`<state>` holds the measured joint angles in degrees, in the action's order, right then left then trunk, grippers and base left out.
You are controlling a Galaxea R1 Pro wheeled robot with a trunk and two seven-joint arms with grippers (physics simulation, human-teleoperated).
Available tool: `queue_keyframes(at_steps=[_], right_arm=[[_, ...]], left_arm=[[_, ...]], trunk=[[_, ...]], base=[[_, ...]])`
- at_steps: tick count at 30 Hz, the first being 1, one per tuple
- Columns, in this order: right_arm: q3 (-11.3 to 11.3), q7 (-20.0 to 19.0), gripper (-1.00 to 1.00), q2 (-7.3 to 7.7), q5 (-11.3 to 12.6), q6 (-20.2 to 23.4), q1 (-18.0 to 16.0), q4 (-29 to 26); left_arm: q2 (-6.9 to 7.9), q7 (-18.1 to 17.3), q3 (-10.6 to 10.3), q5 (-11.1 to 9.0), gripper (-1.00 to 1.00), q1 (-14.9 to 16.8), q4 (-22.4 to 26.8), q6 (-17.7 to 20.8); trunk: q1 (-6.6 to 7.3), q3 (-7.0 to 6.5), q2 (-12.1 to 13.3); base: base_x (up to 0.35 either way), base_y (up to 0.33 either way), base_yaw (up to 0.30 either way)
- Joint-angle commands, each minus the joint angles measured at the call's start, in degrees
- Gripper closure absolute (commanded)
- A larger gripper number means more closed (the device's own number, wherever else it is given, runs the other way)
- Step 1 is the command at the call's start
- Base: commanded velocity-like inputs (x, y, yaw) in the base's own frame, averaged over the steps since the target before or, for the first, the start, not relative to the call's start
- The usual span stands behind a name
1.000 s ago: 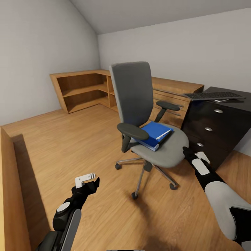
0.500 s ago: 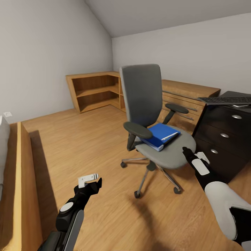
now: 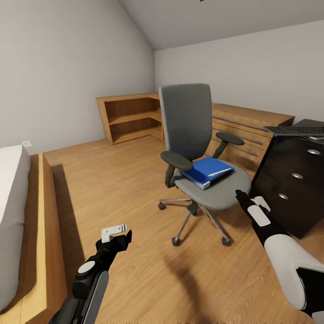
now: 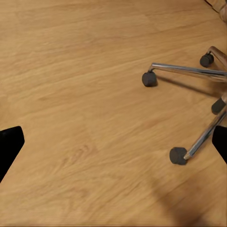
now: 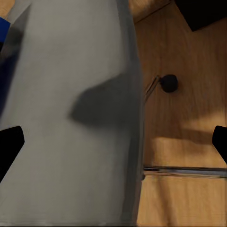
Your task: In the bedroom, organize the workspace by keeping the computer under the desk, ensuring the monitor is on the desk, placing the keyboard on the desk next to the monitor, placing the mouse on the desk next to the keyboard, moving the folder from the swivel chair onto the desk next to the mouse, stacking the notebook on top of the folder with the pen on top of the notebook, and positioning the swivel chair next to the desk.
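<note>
Camera swung left compared to a second ago: the bed with its wooden side board now fills the left edge and the black drawer cabinet slid toward the right edge. Things themselves didn't move, and both arms sit where they were.

The swivel chair has a matte grey padded seat and tall back, black armrests and a shiny chrome star base on dark casters. Just ahead of the right claw, the glossy blue folder lies flat on the seat with a thin white pen on top. The keyboard, slim with dark keys, rests on the cabinet beyond the right claw.

Left claw hovers over bare oak planks, the chair's base ahead to its right; its jaws are spread wide. In the right wrist view the dark fingertips are far apart too, holding nothing, above the grey seat edge.

Left wrist view gets the casters close up.
</note>
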<state>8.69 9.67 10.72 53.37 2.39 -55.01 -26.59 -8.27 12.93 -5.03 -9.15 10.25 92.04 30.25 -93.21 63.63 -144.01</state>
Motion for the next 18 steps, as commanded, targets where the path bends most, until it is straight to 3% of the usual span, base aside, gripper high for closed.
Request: queue_keyframes(at_steps=[1, 6, 18], right_arm=[[0.1, 0.3, -1.00, -0.02, 0.3, 0.3, 0.0, -0.1], [0.0, 0.3, -1.00, -0.08, 0.3, 0.3, 0.0, -0.1], [0.0, 0.1, -1.00, -0.17, 0.4, 0.2, 0.0, 0.2]], left_arm=[[0.01, 0.5, -0.1, -0.6, -1.00, 0.0, 0.1, 0.2], [0.01, 0.5, -0.1, -0.6, -1.00, 0.0, 0.1, 0.3], [0.01, 0.5, -0.1, -0.7, -1.00, 0.0, 0.1, 0.4]], trunk=[[0.02, 0.05, 0.0], [0.02, 0.05, 0.0], [0.02, 0.05, 0.0]], base=[[-0.047, 0.000, 0.001], [-0.205, 0.000, 0.000], [-0.316, 0.000, 0.000]])
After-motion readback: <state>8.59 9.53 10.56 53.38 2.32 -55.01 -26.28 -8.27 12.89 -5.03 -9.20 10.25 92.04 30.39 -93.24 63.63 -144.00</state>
